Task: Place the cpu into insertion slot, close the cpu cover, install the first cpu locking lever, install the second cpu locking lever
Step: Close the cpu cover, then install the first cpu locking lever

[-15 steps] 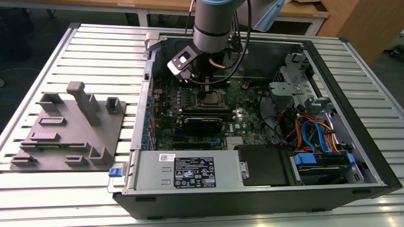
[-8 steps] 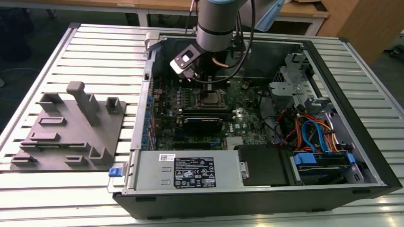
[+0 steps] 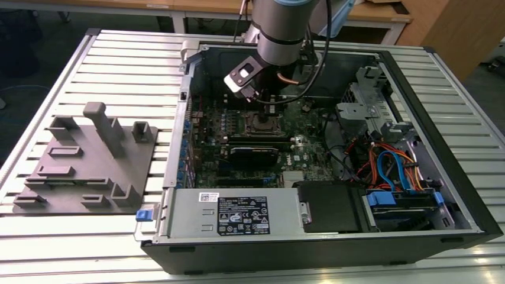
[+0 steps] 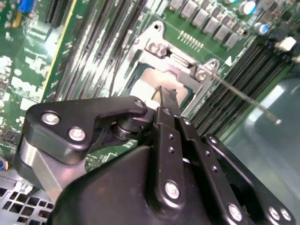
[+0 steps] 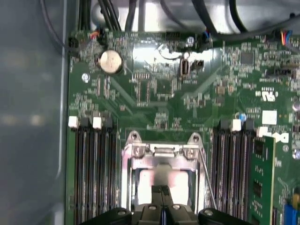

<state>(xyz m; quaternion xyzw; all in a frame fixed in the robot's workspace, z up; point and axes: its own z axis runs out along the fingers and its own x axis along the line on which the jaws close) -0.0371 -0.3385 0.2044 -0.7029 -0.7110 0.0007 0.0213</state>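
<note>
The cpu [image 5: 143,180] lies in the insertion slot [image 3: 264,125], its pale, shiny top showing through the square window of the cpu cover [image 5: 161,152]. The cover lies flat over the socket, and its silvery frame and two hinge screws are plain in both wrist views. In the second wrist view the cpu [image 4: 143,84] shows as a bright patch inside the cover's window.

The gripper [image 5: 161,188] hangs right over that window. Its two black fingers [image 5: 157,199] are pressed together into one narrow tip with nothing between them. In the second wrist view the tip [image 4: 165,93] points at the chip's top; whether it touches cannot be told.

A thin wire locking lever [image 4: 243,96] slants away from the socket's corner over the black memory slots [image 5: 93,168] beside it. A round coin battery [image 5: 110,61] sits farther up the green motherboard.

In the exterior view the arm [image 3: 280,29] reaches down into the open computer case [image 3: 442,106]. The case lies on a slatted desk [image 3: 118,65], with a grey fixture tray [image 3: 87,171] at the exterior view's left.
</note>
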